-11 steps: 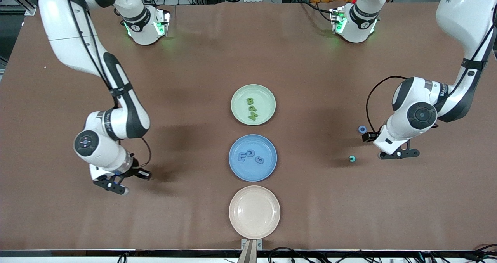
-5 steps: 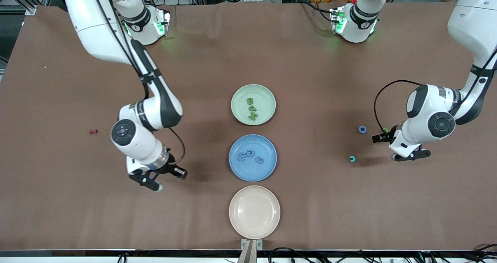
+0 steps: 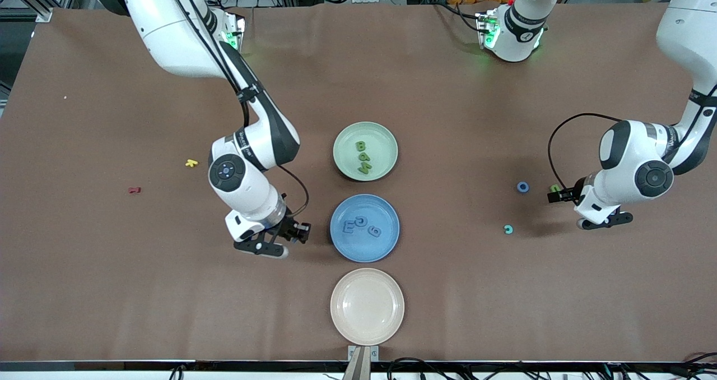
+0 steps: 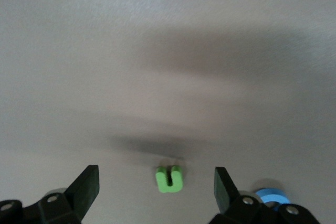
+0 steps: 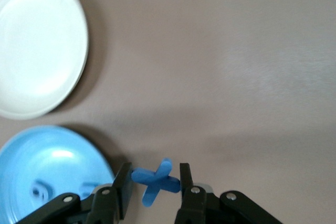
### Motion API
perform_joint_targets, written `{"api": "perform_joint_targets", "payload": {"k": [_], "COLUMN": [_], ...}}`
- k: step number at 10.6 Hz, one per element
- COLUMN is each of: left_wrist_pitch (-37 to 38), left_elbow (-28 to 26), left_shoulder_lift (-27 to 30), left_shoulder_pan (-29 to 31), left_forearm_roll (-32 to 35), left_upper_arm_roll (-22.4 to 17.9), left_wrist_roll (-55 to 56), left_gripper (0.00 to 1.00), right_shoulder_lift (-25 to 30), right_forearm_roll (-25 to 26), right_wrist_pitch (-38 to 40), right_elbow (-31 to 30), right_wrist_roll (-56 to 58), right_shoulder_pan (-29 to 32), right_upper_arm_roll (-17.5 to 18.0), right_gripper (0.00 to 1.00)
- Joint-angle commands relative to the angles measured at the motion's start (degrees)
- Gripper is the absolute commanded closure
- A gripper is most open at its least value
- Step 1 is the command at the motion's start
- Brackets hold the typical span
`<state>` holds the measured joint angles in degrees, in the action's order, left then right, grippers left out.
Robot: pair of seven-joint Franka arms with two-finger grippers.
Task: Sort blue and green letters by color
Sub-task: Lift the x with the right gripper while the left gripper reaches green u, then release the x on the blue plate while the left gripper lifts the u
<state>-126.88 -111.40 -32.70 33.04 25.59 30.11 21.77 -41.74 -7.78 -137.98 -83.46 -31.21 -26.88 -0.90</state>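
Right wrist view, right hand (image 5: pixel 154 181) gripping blue X (image 5: pixel 156 180)

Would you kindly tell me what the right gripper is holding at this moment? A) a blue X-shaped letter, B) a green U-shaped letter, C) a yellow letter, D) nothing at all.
A: in the right wrist view the right gripper is shut on a small blue X-shaped letter, just beside the round blue plate, while the green U-shaped letter lies on the table under the open left gripper.
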Motion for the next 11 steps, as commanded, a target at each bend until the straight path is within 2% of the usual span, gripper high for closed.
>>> {"api": "perform_joint_targets", "payload": {"k": [1, 3, 6, 7, 11], "left_wrist_pitch": [-0.3, -0.3, -0.38, -0.47, -0.47], "left_elbow": [-2.41, -2.94, -3.64, -3.56, -3.47], "left_shoulder_lift": [0.88, 0.53, 0.36, 0.27, -0.96], "left_shoulder_pan": [1.77, 2.56, 3.26, 3.35, 3.88], "left_forearm_roll": [-2.55, -4.84, -5.64, -5.64, -6.69], "left_upper_arm_roll": [0.91, 0.91, 0.91, 0.91, 0.91], "left_wrist_roll": [-1.73, -1.82, -1.99, -2.0, -2.0], "left_gripper": [0.12, 0.14, 0.14, 0.19, 0.24], "right_shoulder_lift": [-0.1, -0.19, -0.71, -0.98, -3.34], "right_forearm_roll": [2.32, 2.6, 2.6, 2.42, 1.45], "right_wrist_pitch": [5.69, 5.7, 5.18, 4.83, -5.27], "right_elbow": [2.25, 2.52, 4.09, 4.27, 4.63], "right_wrist_roll": [12.18, 18.62, 18.73, 18.21, 14.86], "right_shoulder_pan": [-1.51, -2.3, -3.09, -3.18, -4.06], "right_upper_arm_roll": [0.19, 0.19, 0.46, 0.54, 2.12], "right_gripper": [0.84, 0.84, 0.84, 0.84, 0.84]}}
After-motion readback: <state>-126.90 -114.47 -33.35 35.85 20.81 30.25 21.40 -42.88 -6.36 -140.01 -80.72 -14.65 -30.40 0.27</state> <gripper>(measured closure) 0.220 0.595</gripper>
